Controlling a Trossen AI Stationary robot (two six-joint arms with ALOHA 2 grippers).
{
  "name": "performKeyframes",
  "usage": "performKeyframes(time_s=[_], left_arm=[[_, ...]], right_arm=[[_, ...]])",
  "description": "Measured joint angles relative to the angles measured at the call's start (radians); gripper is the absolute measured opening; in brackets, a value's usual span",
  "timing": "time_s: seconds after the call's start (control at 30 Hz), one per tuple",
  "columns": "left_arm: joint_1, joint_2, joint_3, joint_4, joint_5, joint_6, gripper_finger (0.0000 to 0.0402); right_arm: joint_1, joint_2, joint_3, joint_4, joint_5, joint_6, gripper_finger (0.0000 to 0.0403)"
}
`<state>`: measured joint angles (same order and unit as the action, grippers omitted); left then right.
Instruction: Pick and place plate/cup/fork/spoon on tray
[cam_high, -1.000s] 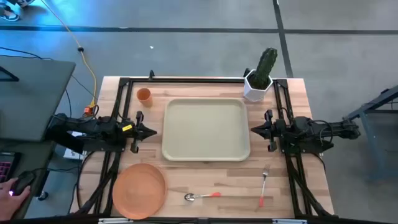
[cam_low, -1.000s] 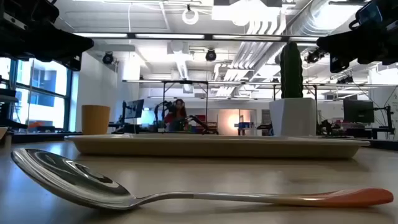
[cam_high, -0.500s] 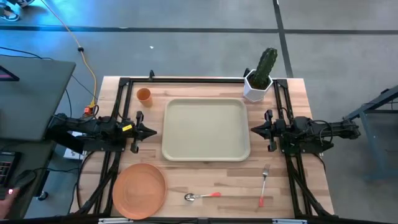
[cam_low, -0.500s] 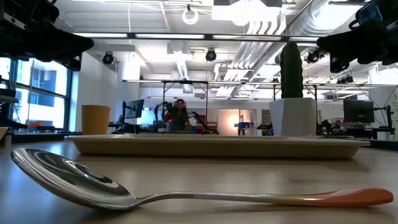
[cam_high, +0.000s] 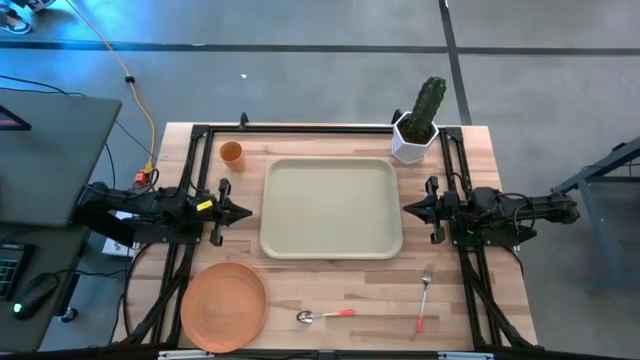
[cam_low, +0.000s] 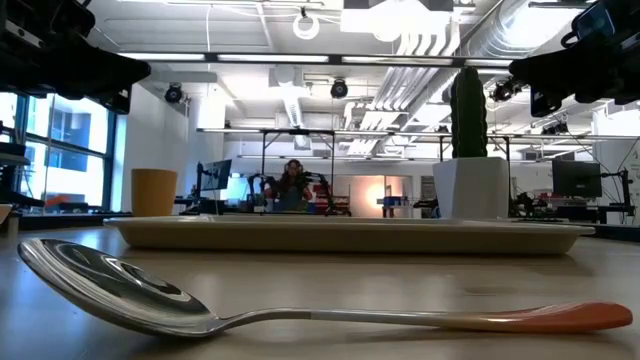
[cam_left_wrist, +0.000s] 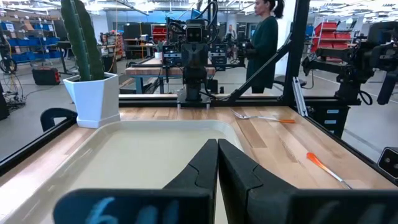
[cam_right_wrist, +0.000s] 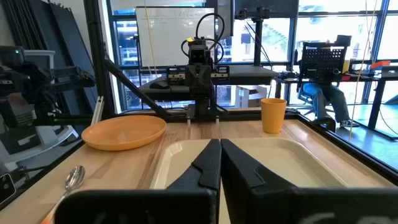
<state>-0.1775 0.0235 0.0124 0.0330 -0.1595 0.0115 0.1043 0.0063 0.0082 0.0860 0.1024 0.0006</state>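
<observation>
The beige tray (cam_high: 331, 208) lies flat at the table's middle. The orange plate (cam_high: 224, 306) lies near the front left. The small orange cup (cam_high: 231, 152) stands at the far left. The spoon (cam_high: 324, 315) and the fork (cam_high: 424, 297) lie near the front edge, right of the plate. My left gripper (cam_high: 247, 211) is shut and empty at the tray's left edge; it also shows in its wrist view (cam_left_wrist: 217, 146). My right gripper (cam_high: 408, 208) is shut and empty at the tray's right edge; it also shows in its wrist view (cam_right_wrist: 220, 146).
A white pot with a green cactus (cam_high: 418, 125) stands at the far right corner. Black frame rails (cam_high: 300, 128) run along the table's far edge and sides. A person (cam_left_wrist: 266, 37) stands in the room beyond the table.
</observation>
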Motion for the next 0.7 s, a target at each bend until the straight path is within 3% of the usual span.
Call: performKeyframes(time_s=[0.27, 0.53, 0.7], left_arm=[[0.0, 0.0, 0.0, 0.0, 0.0, 0.0, 0.0003], [0.0, 0.0, 0.0, 0.0, 0.0, 0.0, 0.0003], [0.0, 0.0, -0.001, 0.078, -0.058, -0.004, 0.0003]], right_arm=[[0.0, 0.0, 0.0, 0.001, 0.003, 0.002, 0.0], [0.0, 0.0, 0.002, 0.007, 0.189, -0.035, 0.0], [0.0, 0.0, 0.003, 0.059, 0.198, 0.239, 0.0]])
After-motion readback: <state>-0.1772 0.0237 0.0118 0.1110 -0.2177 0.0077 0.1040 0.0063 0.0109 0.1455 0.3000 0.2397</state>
